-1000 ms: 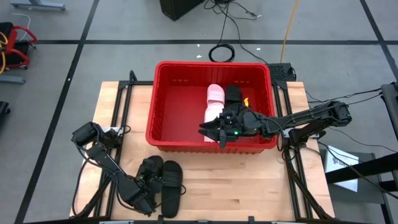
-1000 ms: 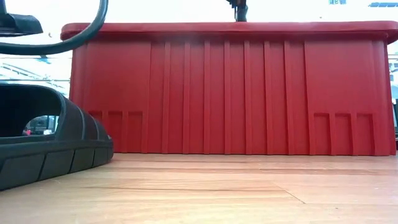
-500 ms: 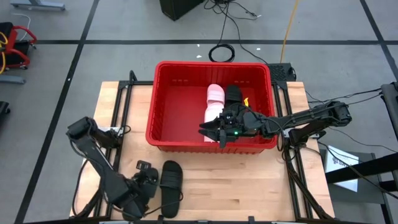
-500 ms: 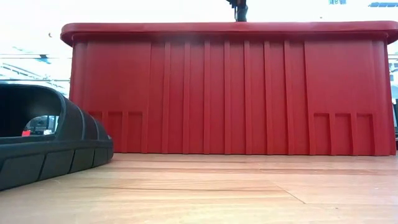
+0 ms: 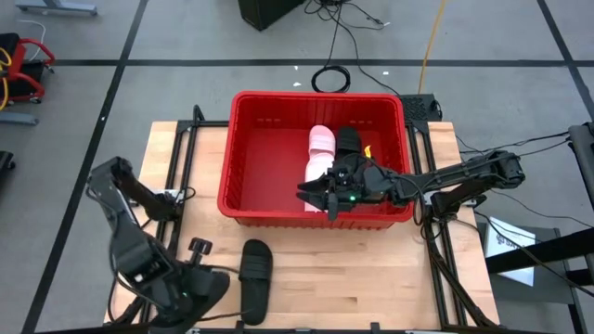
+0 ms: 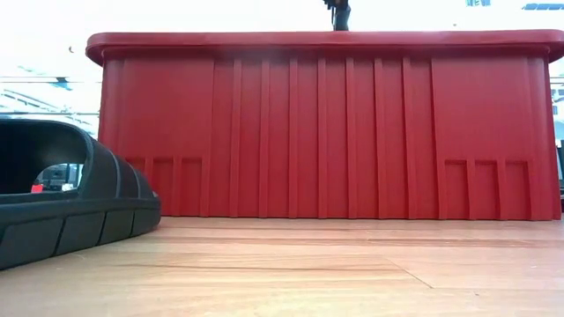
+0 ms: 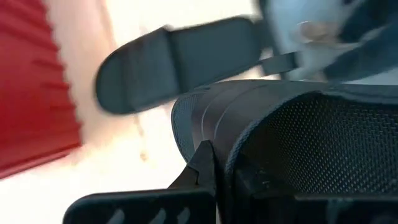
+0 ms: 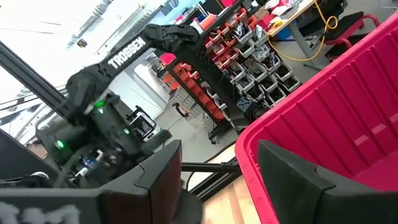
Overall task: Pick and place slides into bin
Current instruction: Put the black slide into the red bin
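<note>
Left tool (image 5: 200, 283) grips a black slide (image 7: 292, 137) at the worktop's (image 5: 353, 269) front-left corner.
A second black slide (image 5: 255, 280) lies flat just beside it. The right tool (image 5: 311, 193), fingers half open, hangs over the red bin (image 5: 251, 199), beside a pink slide (image 5: 320, 153) and another black slide (image 5: 348, 141) inside.

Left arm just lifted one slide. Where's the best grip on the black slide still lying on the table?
Probably the wide strap of the black slide. It lies lengthwise, sole down, in front of the bin; the low view shows its strap arching over an open tunnel. Come from above, one finger under the arch.
</note>
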Available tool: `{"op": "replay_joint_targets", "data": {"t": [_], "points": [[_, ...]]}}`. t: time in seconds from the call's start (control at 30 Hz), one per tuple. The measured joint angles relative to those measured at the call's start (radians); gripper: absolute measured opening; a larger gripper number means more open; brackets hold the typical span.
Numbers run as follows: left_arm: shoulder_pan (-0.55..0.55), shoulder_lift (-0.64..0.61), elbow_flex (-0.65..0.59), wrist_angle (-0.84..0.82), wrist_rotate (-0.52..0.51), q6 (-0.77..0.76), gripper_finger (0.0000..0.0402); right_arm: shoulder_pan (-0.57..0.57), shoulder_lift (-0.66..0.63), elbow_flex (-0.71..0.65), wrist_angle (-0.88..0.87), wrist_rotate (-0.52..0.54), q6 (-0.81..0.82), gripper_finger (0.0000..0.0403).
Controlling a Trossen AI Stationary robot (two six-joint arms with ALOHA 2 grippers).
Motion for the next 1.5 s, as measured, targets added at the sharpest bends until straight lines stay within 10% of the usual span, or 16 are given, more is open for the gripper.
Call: {"op": "replay_joint_targets", "data": {"t": [0.5,1.0,1.5], "points": [[0.09,-0.046,0.272,0.126,-0.007,0.226,0.0001,-0.016,0.0,0.0,0.179,0.079,-0.096,0.0201],[0.208,-0.048,0.604,0.139,-0.266,0.654,0.0001,-0.053,0.0,0.0,0.549,0.168,-0.33,0.0201],[0.54,-0.119,0.68,-0.025,-0.31,0.992,0.0003,-0.125,0.0,0.0,0.603,0.262,-0.357,0.0201]]}}
